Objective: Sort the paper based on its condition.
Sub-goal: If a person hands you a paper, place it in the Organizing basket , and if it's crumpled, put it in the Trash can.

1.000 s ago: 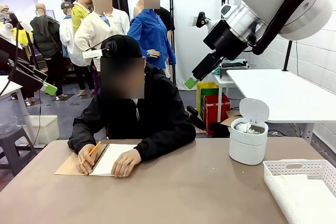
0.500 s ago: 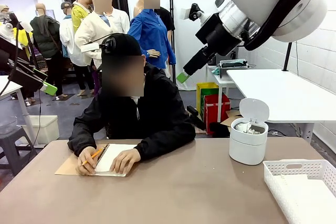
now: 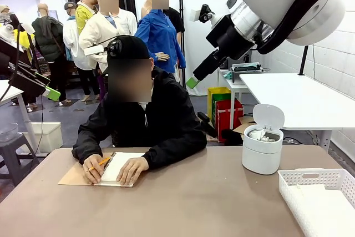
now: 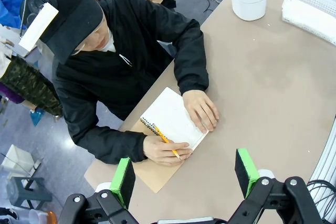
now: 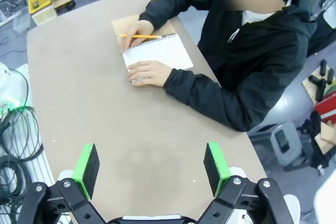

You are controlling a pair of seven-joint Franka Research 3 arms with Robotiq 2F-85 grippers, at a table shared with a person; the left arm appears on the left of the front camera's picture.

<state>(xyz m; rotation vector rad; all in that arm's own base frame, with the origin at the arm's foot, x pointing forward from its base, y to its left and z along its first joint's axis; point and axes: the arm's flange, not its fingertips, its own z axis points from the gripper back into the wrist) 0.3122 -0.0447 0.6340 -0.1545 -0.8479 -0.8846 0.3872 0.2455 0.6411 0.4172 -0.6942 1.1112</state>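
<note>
Hovering high: my left end effector (image 4: 185,174) and right end effector (image 5: 151,162) both gape apart, empty. Nearest, the basket (image 3: 310,172); its contents are too pale to make out. Crumpled paper (image 3: 258,135) sits in the open bin (image 3: 260,160). Farther across the counter (image 3: 194,198), the person's hand (image 3: 132,170) rests on the notebook (image 3: 112,171). Descending now risks striking it.

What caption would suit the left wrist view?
Open left gripper above a person writing with a pencil in a spiral notebook.
</note>
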